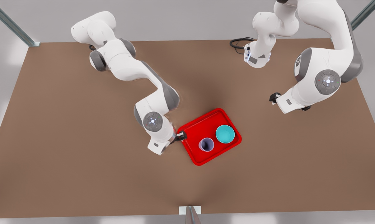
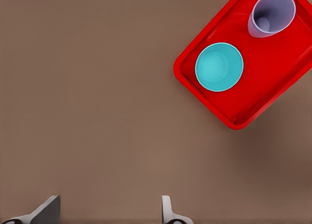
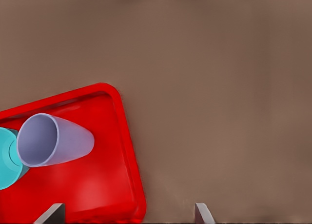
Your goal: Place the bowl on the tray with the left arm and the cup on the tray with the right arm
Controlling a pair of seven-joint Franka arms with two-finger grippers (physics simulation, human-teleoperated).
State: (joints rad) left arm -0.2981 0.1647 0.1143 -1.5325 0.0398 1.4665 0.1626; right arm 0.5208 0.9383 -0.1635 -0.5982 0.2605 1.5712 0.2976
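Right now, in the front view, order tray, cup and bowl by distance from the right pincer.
1. Tray, rim beside the right pincer.
2. Cup, on the tray, nearer side.
3. Bowl, on the tray, farther side.
Left pincer waits apart.

No readable text, labels, brands or numbers anywhere
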